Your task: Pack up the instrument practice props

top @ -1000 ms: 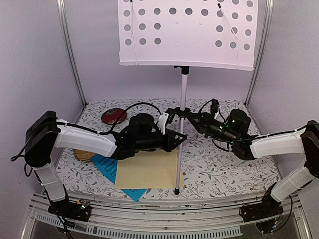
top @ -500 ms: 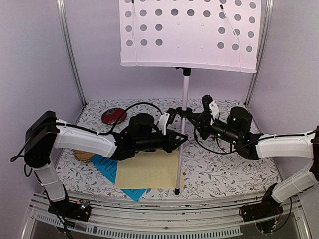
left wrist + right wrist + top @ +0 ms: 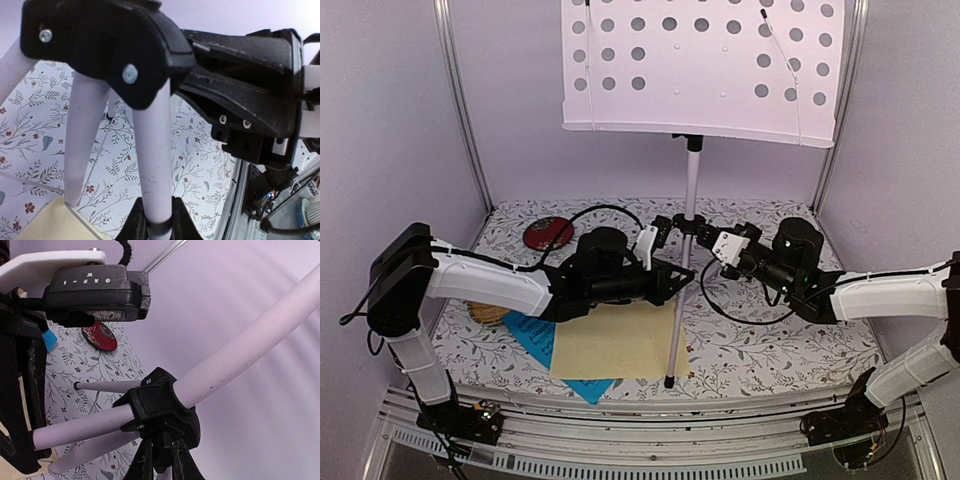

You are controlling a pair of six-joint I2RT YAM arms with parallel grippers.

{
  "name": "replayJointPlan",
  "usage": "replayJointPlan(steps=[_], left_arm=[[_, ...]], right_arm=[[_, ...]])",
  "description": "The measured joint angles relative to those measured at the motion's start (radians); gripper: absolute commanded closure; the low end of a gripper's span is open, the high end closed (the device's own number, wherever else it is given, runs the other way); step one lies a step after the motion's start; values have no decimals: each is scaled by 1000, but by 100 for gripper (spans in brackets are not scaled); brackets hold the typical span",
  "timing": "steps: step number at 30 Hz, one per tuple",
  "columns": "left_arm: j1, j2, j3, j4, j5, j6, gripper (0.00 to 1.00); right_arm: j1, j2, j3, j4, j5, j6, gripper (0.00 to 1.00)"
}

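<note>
The music stand has a white perforated desk (image 3: 700,65) on a silver pole (image 3: 690,180), with tripod legs joined in a black hub (image 3: 160,407). My left gripper (image 3: 678,272) is shut on one silver tripod leg (image 3: 152,160) just below the hub, its fingers (image 3: 182,222) on either side of the tube. My right gripper (image 3: 708,247) is starting to open at the black knob under the hub, which sits between its fingers (image 3: 145,460). A pale-yellow sheet (image 3: 615,340) lies on a blue sheet (image 3: 535,335) under the left arm. The metronome is out of view.
A round red dish (image 3: 548,233) lies at the back left and also shows in the right wrist view (image 3: 100,335). A woven bamboo tray (image 3: 488,313) pokes out from under the left arm. Metal frame posts (image 3: 460,110) stand at both back corners. One leg's foot (image 3: 669,380) rests near the front edge.
My right wrist has rolled over and its gripper has stayed at the hub. The near leg's foot has shifted slightly left. The left arm has held still.
</note>
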Motion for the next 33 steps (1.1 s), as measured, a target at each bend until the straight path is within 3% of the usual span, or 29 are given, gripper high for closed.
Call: replayJointPlan(steps=[4,9,11,18,28,33], left_arm=[[0,-2,-2,1,-2,3,100],[0,-7,-2,-2,1,7,100],[0,-7,-2,-4,1,8,100],[0,-8,-2,-5,0,10,100],[0,-8,-2,-6,0,9,100],[0,-8,-2,-6,0,9,100]], right_arm=[[-4,-13,-15,29,33,-2,50],[-22,-152,-106,67,63,182,10],[-32,-215,-126,71,74,284,2],[-117,-324,-116,-50,-34,748,9],[-144,-259,-80,-137,-254,1555,14],[-144,-198,-80,-120,-300,1846,15]])
